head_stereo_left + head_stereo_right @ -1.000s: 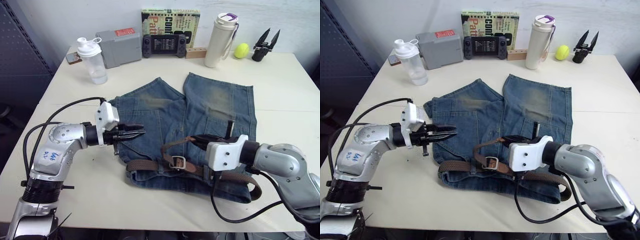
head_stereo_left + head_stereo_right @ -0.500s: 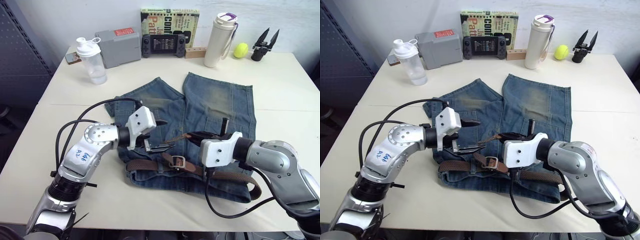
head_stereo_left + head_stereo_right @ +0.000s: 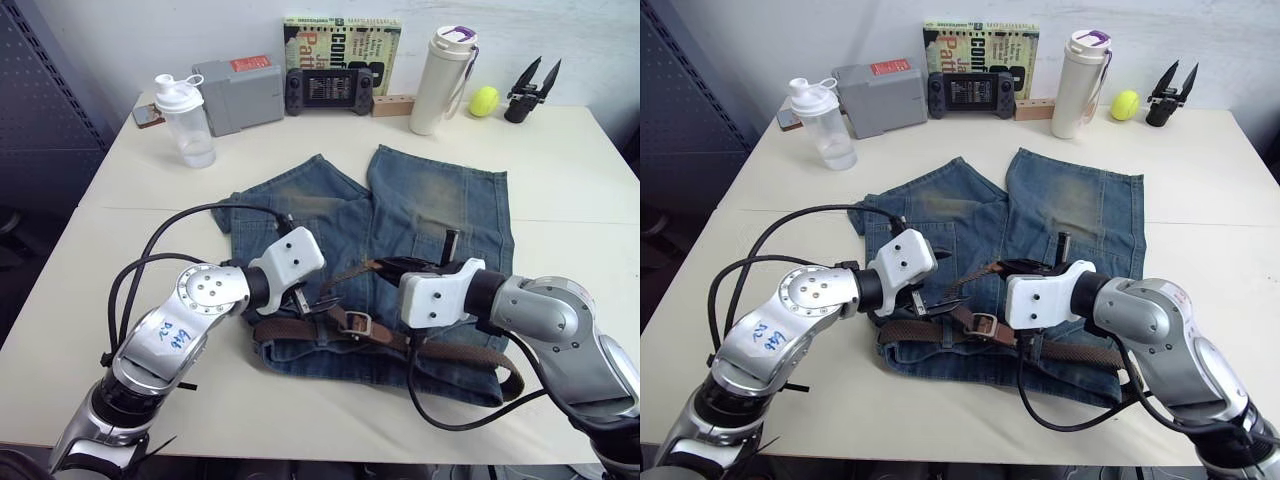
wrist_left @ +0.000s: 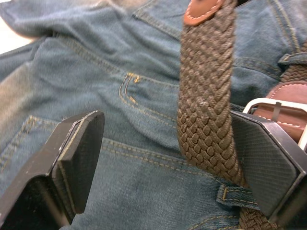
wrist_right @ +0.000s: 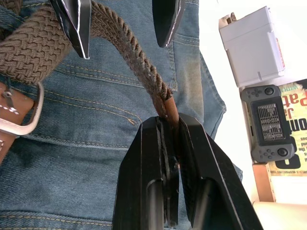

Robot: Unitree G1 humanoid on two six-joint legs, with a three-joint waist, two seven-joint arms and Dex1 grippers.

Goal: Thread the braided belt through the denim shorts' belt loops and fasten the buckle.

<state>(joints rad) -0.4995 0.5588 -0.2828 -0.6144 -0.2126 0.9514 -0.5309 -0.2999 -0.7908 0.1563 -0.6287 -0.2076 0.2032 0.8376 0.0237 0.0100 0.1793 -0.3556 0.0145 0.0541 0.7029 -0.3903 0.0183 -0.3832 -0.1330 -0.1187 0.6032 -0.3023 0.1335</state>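
So there's one pair of denim shorts (image 3: pixel 400 240) lying flat on the white table (image 3: pixel 560 170), waistband toward the robot, with one braided belt (image 3: pixel 470 352) running along the waistband and one silver buckle (image 3: pixel 356 324) sitting near the middle of it. I can pick out at least one of the belt loops (image 4: pixel 229 195) in the left wrist view, right by the strap. Two grippers are in play: the right gripper (image 5: pixel 169 128) has its fingers pinched onto the belt's leather-tipped end, holding it lifted above the denim, and the left gripper (image 4: pixel 168 158) has its fingers spread wide, straddling the braided strap just beside the buckle, one pad (image 4: pixel 261 165) touching the belt's edge. Along the back of the table: one clear shaker bottle (image 3: pixel 184 121), one grey box (image 3: pixel 238 93) with a red label I can't read, one game controller (image 3: pixel 328 90), one book (image 3: pixel 342 45) with big partial letters like "Pat", one white thermos (image 3: pixel 441 79), one tennis ball (image 3: pixel 484 100) and one black spare gripper (image 3: pixel 531 89). The left arm has blue handwriting, illegible.
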